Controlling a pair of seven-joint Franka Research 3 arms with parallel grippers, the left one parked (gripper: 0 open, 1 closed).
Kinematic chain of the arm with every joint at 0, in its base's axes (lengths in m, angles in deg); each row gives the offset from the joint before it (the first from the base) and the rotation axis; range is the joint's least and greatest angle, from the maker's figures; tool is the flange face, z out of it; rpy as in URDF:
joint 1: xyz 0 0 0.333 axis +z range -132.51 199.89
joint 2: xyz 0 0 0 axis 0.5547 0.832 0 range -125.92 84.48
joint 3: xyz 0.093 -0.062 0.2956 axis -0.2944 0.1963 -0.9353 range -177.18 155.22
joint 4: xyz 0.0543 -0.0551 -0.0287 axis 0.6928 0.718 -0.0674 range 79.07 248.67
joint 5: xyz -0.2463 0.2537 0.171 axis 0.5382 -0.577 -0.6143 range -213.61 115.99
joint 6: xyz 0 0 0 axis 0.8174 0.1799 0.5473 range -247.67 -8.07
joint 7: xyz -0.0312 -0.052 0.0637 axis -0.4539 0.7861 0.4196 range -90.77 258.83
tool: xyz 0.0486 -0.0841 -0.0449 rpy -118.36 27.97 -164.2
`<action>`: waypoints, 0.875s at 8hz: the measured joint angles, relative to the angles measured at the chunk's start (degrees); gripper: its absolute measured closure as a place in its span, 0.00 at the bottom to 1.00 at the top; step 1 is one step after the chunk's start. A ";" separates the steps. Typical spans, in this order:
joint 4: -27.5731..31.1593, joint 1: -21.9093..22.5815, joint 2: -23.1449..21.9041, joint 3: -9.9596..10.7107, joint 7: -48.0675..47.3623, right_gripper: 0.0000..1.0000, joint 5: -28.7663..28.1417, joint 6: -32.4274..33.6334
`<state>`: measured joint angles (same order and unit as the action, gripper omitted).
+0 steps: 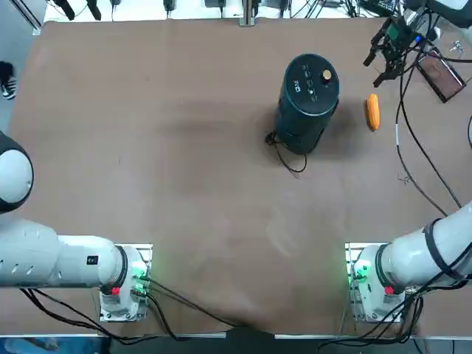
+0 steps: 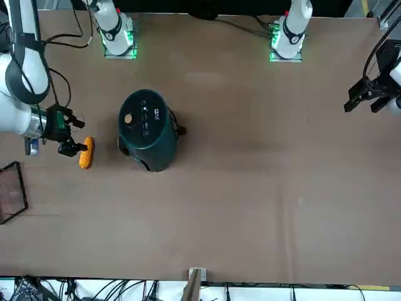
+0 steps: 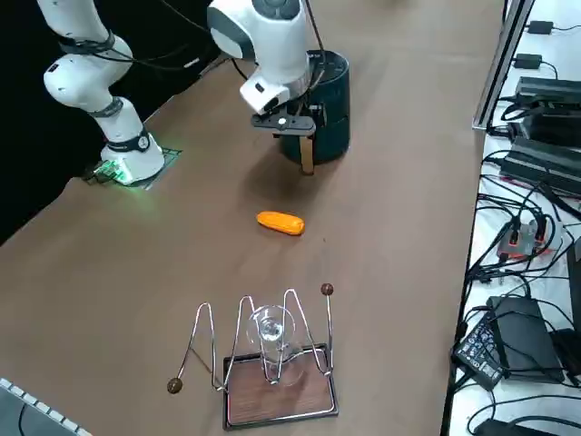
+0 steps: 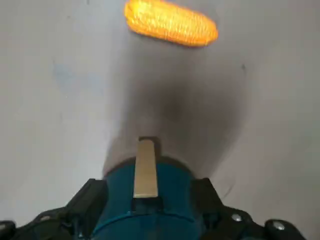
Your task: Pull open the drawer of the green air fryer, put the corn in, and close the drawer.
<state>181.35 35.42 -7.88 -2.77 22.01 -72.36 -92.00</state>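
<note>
My right gripper point(image 1: 372, 72) hangs above the table point(image 1: 184, 184), fingers point(image 4: 90, 202) spread.
Overhead, the orange corn point(image 1: 373, 112) lies right of the black-topped, dark green air fryer point(image 1: 306, 110). From the front, the cob is plump; from my right side, elongated. At my wrist, its kernels gleam beyond the fryer's tan handle point(image 4: 145, 170).

A broad, smooth brown desk point(image 1: 184, 147) fills most of the room in view, with pale, soft sheens of light and faint blurry shadows on its top. Beyond its far edge runs a white surface point(image 3: 567, 59), crowded with black boxes point(image 3: 525, 341) and tangled dark cables point(image 3: 495, 263). A metal post point(image 1: 248, 11) stands at that edge. Grey-blue floor point(image 1: 22, 51) shows beside the desk, where a striped shoe point(image 1: 9, 88) rests
</note>
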 joint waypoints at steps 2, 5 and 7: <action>3.43 0.19 0.24 -0.25 -0.74 0.00 -4.74 -2.67; 6.69 3.59 0.24 -0.65 -1.09 0.00 -6.07 -6.58; 8.66 6.07 0.23 -0.73 -1.09 0.00 -6.07 -9.70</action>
<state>190.01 41.49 -7.65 -3.50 20.92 -78.43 -101.70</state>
